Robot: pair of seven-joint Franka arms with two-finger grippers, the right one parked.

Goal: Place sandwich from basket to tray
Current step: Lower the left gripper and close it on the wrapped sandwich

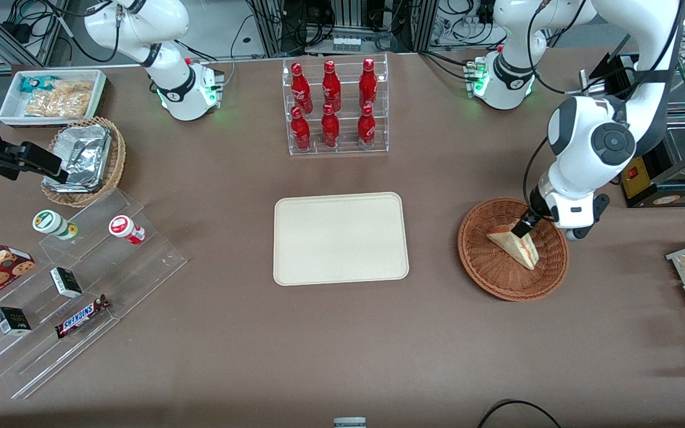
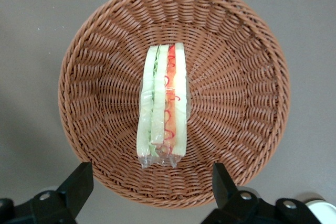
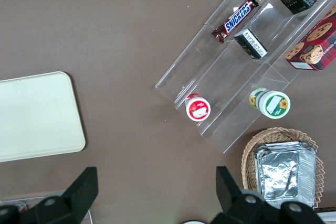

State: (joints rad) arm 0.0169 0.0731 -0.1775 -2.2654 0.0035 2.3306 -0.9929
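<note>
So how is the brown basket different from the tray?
The basket is round, woven and reddish-brown; the tray is a flat, smooth, cream rectangle. The basket holds the sandwich, with the open pincer above it; nothing lies on the tray. Both sit on the table.

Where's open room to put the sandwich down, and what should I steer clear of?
The tray is bare all over, and bare tabletop lies between it and the basket, where the open gripper hovers over the sandwich. It is crowded at the bottle rack, farther from the camera than the tray, and at the acrylic snack steps toward the parked arm's end.
</note>
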